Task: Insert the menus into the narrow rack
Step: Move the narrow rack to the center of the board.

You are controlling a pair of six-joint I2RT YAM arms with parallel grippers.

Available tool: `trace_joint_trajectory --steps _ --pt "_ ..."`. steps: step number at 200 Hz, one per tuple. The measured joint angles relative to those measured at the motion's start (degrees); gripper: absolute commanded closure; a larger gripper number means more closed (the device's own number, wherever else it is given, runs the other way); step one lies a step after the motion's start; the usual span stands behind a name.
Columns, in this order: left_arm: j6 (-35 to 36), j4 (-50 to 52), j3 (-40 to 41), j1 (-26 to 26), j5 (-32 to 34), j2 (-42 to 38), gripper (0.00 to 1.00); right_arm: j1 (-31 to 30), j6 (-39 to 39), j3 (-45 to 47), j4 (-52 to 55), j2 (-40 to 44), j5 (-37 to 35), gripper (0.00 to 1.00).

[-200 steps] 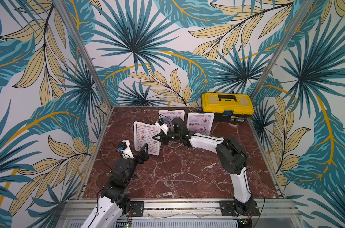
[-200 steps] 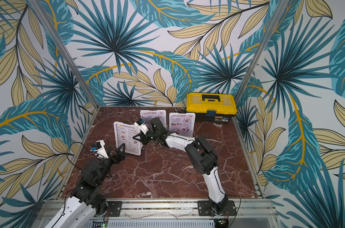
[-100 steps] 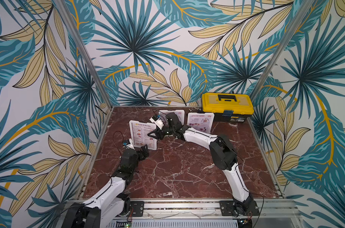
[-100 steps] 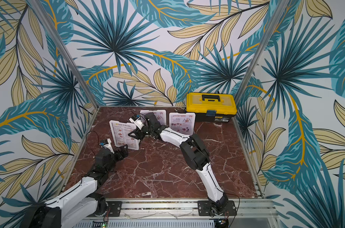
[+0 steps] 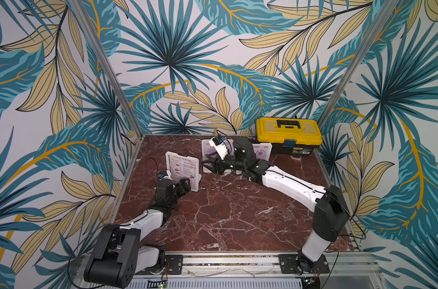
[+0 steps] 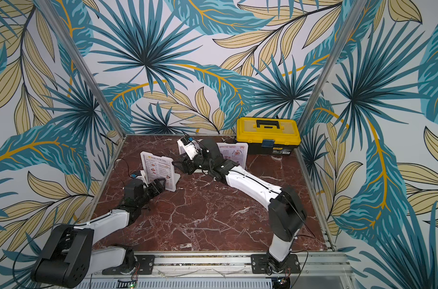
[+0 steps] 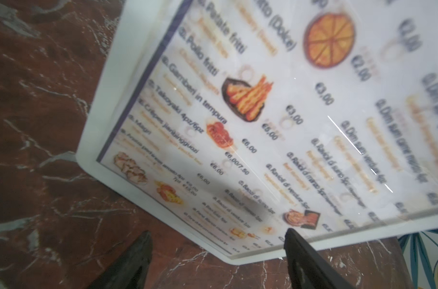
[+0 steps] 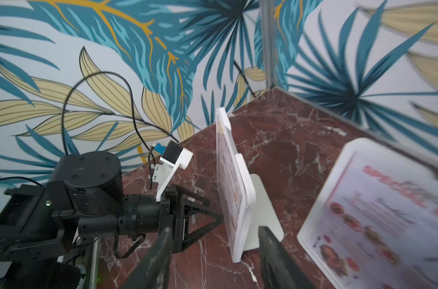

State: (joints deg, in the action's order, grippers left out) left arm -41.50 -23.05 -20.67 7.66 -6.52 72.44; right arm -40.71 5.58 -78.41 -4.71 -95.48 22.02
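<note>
Three menus stand upright, each in its own white holder; I make out no narrow rack apart from these. The "DIM SUM INN" menu (image 5: pixel 182 171) (image 6: pixel 159 170) (image 7: pixel 275 112) stands left of centre, seen edge-on from the right wrist (image 8: pixel 234 197). My left gripper (image 5: pixel 185 184) (image 6: pixel 159 185) (image 7: pixel 218 250) is open low against its front, its lower corner between the fingertips. My right gripper (image 5: pixel 207 166) (image 6: pixel 180 167) (image 8: pixel 214 240) is open and empty, just right of that menu. A red-titled menu (image 5: pixel 207 150) (image 8: pixel 378 212) is partly hidden behind the right wrist. Another (image 5: pixel 263 151) (image 6: pixel 234 153) stands further right.
A yellow toolbox (image 5: pixel 288 135) (image 6: pixel 268 135) sits in the back right corner of the red marble table (image 5: pixel 225 212). Patterned walls and metal posts close in the back and both sides. The left arm's cable (image 8: pixel 95 100) loops above its wrist.
My right gripper has opened, let go of the "DIM SUM INN" menu's edge and drawn back to the right. The left arm has reached forward to the menu's lower front.
</note>
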Motion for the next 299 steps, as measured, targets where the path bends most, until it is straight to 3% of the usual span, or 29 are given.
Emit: trace_joint_trajectory --steps 85,186,257,299 --pt "-3.4 -2.5 -0.6 2.6 -1.7 4.4 0.17 0.1 4.7 22.8 -1.2 24.8 -13.4 0.39" --pt "-6.9 -8.8 -6.3 3.3 0.0 19.0 0.18 0.2 7.8 35.4 3.6 41.7 -20.3 0.38" --pt "-6.2 -10.3 -7.7 0.8 5.3 21.2 0.18 0.2 10.9 45.5 9.8 61.2 -24.8 0.36" --pt "-4.8 -11.5 -14.7 0.5 5.3 28.2 0.2 0.2 13.4 47.5 13.6 66.0 -27.0 0.36"
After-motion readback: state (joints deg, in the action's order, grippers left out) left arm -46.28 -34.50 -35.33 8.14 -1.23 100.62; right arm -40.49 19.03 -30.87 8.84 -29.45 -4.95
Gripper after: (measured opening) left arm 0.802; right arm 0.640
